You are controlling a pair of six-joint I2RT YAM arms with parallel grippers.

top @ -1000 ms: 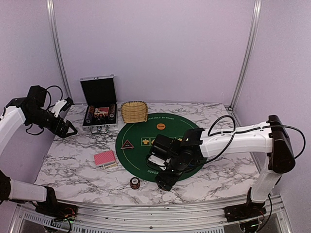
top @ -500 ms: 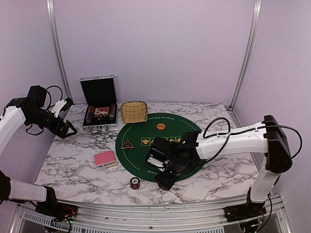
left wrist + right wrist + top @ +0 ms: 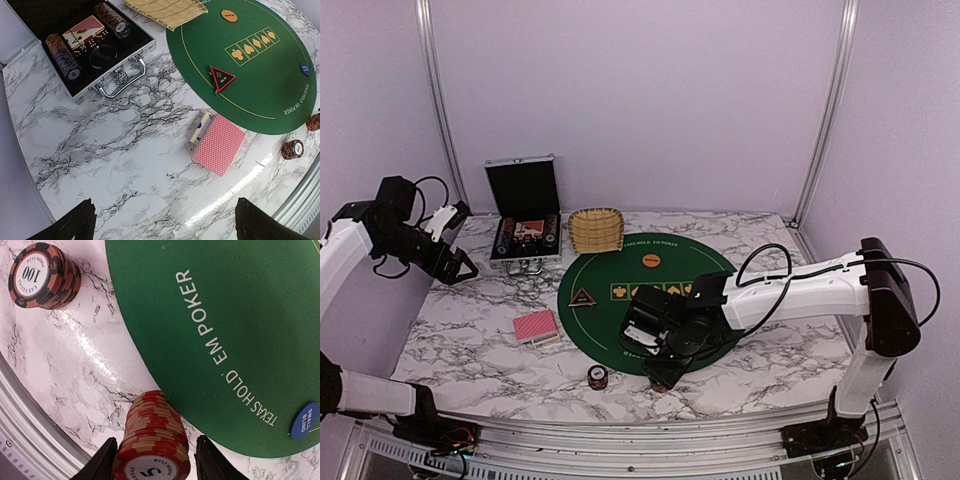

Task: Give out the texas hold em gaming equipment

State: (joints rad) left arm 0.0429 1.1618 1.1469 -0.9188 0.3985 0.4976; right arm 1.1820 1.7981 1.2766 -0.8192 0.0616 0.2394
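Right wrist view: right pincer (image 3: 155,462) straddles the red-tan chip stack (image 3: 154,425), jaws part-closed w/ a sliver of gap on one side, so not clamped yet. Stack stands at the green mat (image 3: 215,315) edge, counter (image 3: 75,365) side, well apart from the 100-chip stack (image 3: 42,275). Best approach imo: centre first, close evenly, grip low so no chips shear off. Left pincer (image 3: 162,225) wide, empty.
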